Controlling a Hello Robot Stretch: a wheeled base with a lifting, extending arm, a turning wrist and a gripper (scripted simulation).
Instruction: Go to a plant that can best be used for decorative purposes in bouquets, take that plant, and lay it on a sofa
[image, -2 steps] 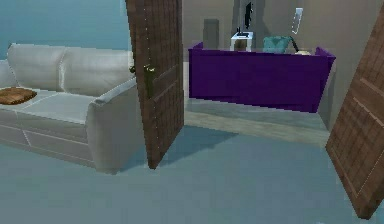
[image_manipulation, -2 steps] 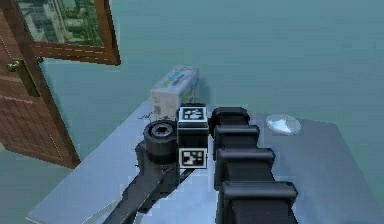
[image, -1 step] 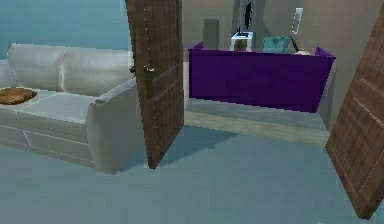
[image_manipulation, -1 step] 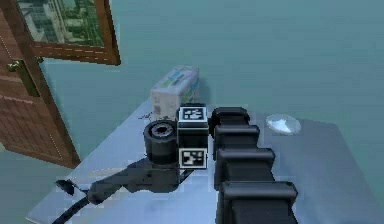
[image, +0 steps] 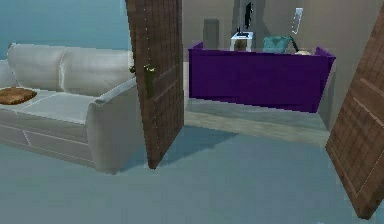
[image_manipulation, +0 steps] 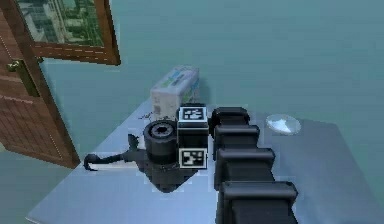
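Note:
In the forward view a cream sofa (image: 70, 100) stands at the left, with a flat brown thing (image: 15, 96) lying on its left seat. In the arm side view the dark arm (image_manipulation: 250, 180) rises from the bottom edge over a grey-blue table (image_manipulation: 90, 200). Its two white marker squares (image_manipulation: 192, 135) sit beside the gripper's round dark body (image_manipulation: 160, 142). The gripper (image_manipulation: 97, 160) points toward the view's left, its thin fingers (image_manipulation: 115, 158) low over bare tabletop, and it holds nothing.
A pale box (image_manipulation: 176, 90) stands at the table's far edge and a small white dish (image_manipulation: 283, 124) lies to the right. A brown door (image: 155, 80) stands ajar beside the sofa. Behind it is a purple counter (image: 260, 80). Another door (image: 362, 140) is at the right edge.

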